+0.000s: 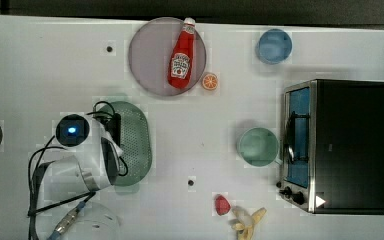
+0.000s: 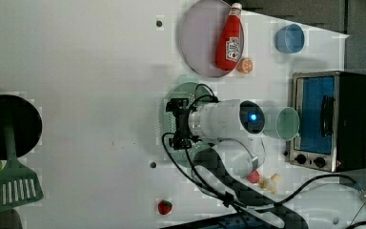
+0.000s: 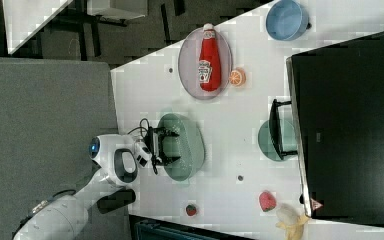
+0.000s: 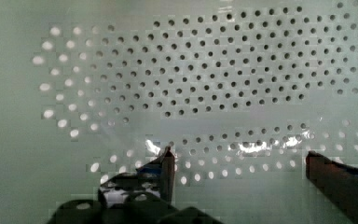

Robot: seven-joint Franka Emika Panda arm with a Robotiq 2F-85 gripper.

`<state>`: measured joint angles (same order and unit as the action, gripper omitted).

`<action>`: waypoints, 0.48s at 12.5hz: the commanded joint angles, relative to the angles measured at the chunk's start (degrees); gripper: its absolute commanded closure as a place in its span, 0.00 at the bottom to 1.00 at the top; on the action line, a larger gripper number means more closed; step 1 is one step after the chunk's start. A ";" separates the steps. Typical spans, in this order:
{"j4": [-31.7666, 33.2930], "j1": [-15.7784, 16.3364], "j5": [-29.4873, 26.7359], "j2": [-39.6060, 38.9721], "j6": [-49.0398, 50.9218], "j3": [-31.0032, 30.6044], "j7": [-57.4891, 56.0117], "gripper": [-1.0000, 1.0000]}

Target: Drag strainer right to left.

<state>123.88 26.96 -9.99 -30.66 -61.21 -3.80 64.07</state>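
**Open fingers over the strainer, clutter spread to the top view's right**

The strainer (image 1: 134,145) lies on the white worktop (image 1: 40,65) toward the top view's left, its long axis running up and down in the top view, with the arm's white wrist covering its left edge. In the wrist view the perforated base of the strainer fills the background, and the two dark fingers (image 4: 167,165) stand wide apart above it with nothing between them. The gripper (image 3: 167,146) shows in the right view spread over the strainer's hollow; whether the tips touch the plastic cannot be told.

Just above the strainer in the top view sits a grey-lilac plate (image 1: 145,60) with a red ketchup bottle (image 1: 181,57) lying across it, and an orange slice (image 1: 210,81) rests beside the plate's right rim. A blue bowl (image 1: 274,46) stands near the far right corner. A teal bowl (image 1: 257,146) sits right of the strainer, well apart from it and just beside the door of a toaster oven (image 1: 340,145). Near the top view's lower edge lie a red fruit (image 1: 222,204) and a banana (image 1: 247,222). In the left view, a black pan (image 2: 9,126) and a green spatula (image 2: 13,183) sit at the left view's left edge, with a small strawberry (image 2: 164,206) below the strainer.
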 commanded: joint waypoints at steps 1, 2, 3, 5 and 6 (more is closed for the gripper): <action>-5.28 3.39 -3.01 -2.70 0.60 -0.22 4.22 0.00; -6.25 4.09 -3.80 -3.36 0.74 -0.23 4.25 0.00; -7.26 4.77 -4.37 -3.97 0.73 -0.22 4.25 0.00; -8.93 6.04 -5.45 -4.98 0.77 -0.22 4.44 0.00; -9.72 6.63 -5.64 -5.41 0.78 -0.22 5.14 0.00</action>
<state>116.49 31.70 -16.35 -35.33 -59.59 -2.52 65.69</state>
